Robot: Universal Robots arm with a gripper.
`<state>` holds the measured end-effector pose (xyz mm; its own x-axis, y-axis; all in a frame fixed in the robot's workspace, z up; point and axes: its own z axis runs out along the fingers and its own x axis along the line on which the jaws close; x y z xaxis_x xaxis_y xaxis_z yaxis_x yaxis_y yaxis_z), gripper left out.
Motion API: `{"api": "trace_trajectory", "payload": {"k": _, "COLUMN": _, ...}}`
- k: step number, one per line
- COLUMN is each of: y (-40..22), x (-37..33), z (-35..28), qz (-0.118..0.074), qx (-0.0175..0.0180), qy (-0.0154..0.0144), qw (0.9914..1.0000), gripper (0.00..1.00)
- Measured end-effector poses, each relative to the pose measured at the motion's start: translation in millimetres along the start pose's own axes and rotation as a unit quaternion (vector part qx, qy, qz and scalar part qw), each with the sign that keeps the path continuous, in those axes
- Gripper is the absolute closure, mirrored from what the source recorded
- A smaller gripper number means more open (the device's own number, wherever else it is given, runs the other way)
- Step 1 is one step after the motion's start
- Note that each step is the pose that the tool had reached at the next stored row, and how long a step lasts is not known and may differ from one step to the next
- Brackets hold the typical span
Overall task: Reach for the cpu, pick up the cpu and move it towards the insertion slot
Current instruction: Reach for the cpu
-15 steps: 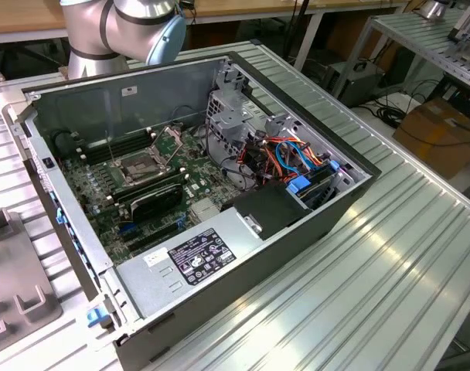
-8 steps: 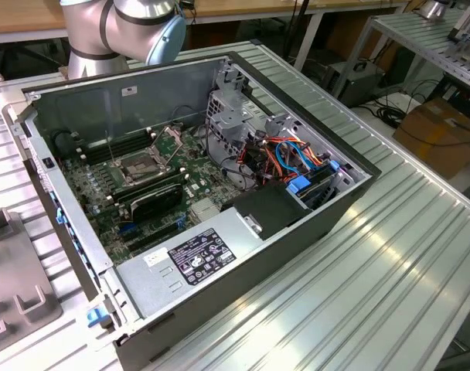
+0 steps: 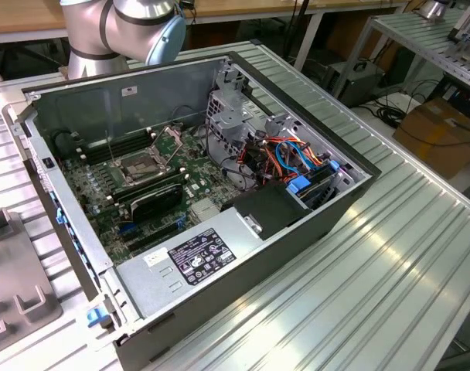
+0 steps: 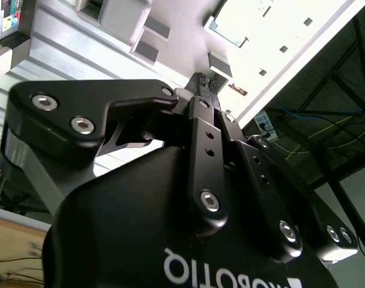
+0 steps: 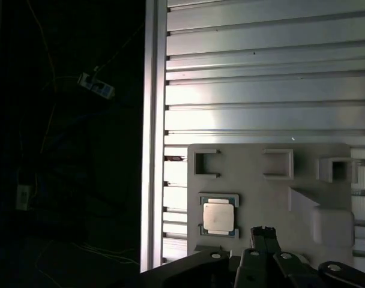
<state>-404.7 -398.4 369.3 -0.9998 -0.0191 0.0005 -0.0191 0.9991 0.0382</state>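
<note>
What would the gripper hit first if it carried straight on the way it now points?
Probably the grey fixture plate: in the first wrist view the gripper, jaws together, aims at bare plate beside the cpu, not the chip itself. Depth is unclear, so that is a guess.

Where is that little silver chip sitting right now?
In the first wrist view the cpu lies flat in a holder on the grey fixture plate, on the ribbed metal table, near the gripper, not held.
</note>
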Motion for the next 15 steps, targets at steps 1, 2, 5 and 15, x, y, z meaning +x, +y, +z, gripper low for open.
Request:
{"api": "trace_trajectory", "payload": {"k": 1, "y": 0.0, "x": 0.6, "z": 0.0, "qz": 0.0, "qx": 0.0, "qy": 0.0, "qw": 1.0, "gripper": 0.89}}
{"api": "trace_trajectory", "payload": {"k": 2, "y": 0.0, "x": 1.1, "z": 0.1, "qz": 0.0, "qx": 0.0, "qy": 0.0, "qw": 1.0, "gripper": 0.89}}
{"api": "trace_trajectory", "payload": {"k": 5, "y": 0.1, "x": 3.3, "z": 0.0, "qz": 0.0, "qx": 0.0, "qy": 0.0001, "qw": 1.0, "gripper": 0.89}}
{"api": "trace_trajectory", "payload": {"k": 15, "y": 0.2, "x": 12.8, "z": 0.0, "qz": 0.0, "qx": 0.0, "qy": 0.0001, "qw": 1.0, "gripper": 0.89}}
